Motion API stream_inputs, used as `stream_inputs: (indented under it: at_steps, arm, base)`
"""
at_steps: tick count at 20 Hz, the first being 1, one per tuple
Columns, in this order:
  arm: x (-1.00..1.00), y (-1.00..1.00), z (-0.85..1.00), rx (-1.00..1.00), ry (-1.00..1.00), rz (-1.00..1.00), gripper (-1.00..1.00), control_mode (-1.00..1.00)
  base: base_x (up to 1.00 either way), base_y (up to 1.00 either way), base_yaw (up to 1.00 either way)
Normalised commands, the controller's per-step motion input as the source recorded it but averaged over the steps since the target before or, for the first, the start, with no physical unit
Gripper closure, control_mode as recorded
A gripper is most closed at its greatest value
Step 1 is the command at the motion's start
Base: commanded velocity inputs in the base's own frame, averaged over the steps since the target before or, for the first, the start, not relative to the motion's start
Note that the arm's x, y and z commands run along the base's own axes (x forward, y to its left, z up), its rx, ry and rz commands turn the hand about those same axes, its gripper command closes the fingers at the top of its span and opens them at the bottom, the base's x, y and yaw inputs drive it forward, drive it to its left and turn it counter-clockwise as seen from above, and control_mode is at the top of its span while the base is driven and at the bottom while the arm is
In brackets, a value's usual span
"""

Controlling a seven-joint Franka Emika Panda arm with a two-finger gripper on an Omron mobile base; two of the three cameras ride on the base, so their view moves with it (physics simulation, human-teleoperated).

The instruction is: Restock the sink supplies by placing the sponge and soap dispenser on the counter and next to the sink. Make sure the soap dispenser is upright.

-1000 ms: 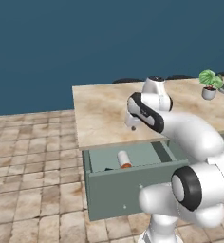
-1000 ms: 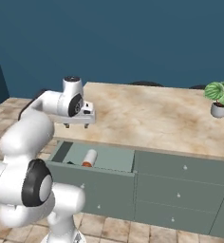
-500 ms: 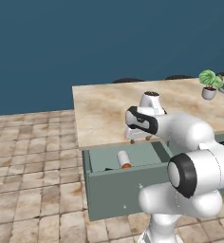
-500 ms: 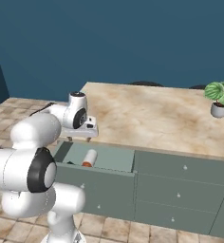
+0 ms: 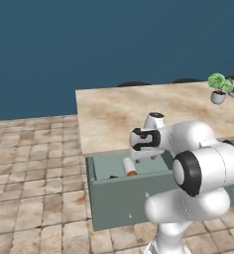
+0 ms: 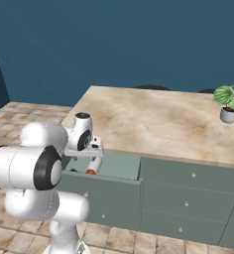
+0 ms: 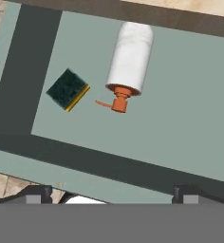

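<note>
In the drawer (image 7: 190, 118), sponge (image 7: 68, 89) beside soap dispenser (image 7: 129, 61).

All three views are evenly and softly lit, with no visible lamp and no glare. In the hand view, the open drawer (image 7: 147, 137) floor is flat grey-green, and the soap dispenser (image 7: 129, 61) shows only gentle shading along its white barrel. The sponge (image 7: 67, 89) casts almost no shadow. The beige island top (image 5: 139, 111) is bright; the blue wall (image 6: 114, 44) behind is dim. Edges look slightly soft and pixelated, without bending at the borders.
</note>
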Motion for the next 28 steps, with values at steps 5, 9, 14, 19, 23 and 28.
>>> stream_inputs:
  at_steps: [5,9,14,19,23,28]
  arm:
    - [0.24,0.0,-0.35,0.01,0.07,0.0,-1.0,-1.0]
    - [0.24,0.0,-0.37,0.0,0.09,0.0,-1.0,-1.0]
    - [0.22,0.0,-0.31,0.0,0.05,0.0,-1.0,-1.0]
    - [0.15,0.0,-0.28,0.0,0.07,0.0,-1.0,-1.0]
    - [0.0,0.0,-0.32,0.0,0.04,0.0,-1.0,-1.0]
    - [-0.04,0.0,-0.33,0.0,0.05,-0.01,-1.0,-1.0]
  base:
    - [0.0,0.0,0.0]
    - [0.0,0.0,0.0]
    - [0.0,0.0,0.0]
    - [0.0,0.0,0.0]
    - [0.0,0.0,0.0]
    - [0.0,0.0,0.0]
